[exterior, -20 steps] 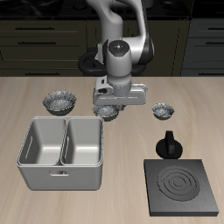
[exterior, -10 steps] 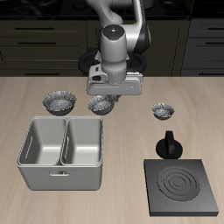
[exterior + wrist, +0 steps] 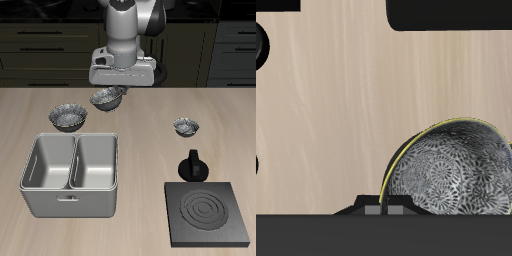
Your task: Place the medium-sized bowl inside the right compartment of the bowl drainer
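My gripper (image 3: 112,91) is shut on the rim of the medium-sized bowl (image 3: 105,98) and holds it tilted in the air above the table, behind the bowl drainer (image 3: 46,197). In the wrist view the bowl (image 3: 451,165) shows its dark speckled inside close under the gripper, with bare wood beneath. The drainer is a light grey bin with two deep wells, both empty, near the table's front edge. My fingertips are hidden by the bowl and the hand.
The larger bowl (image 3: 68,117) sits on the table beside the held bowl, behind the drainer. The smallest bowl (image 3: 185,126) sits farther over. A black knobbed object (image 3: 191,165) stands behind the black stove plate (image 3: 208,213).
My gripper has risen with the medium-sized bowl, lifting it off the table, and shifted toward the larger bowl. Nothing else moved.
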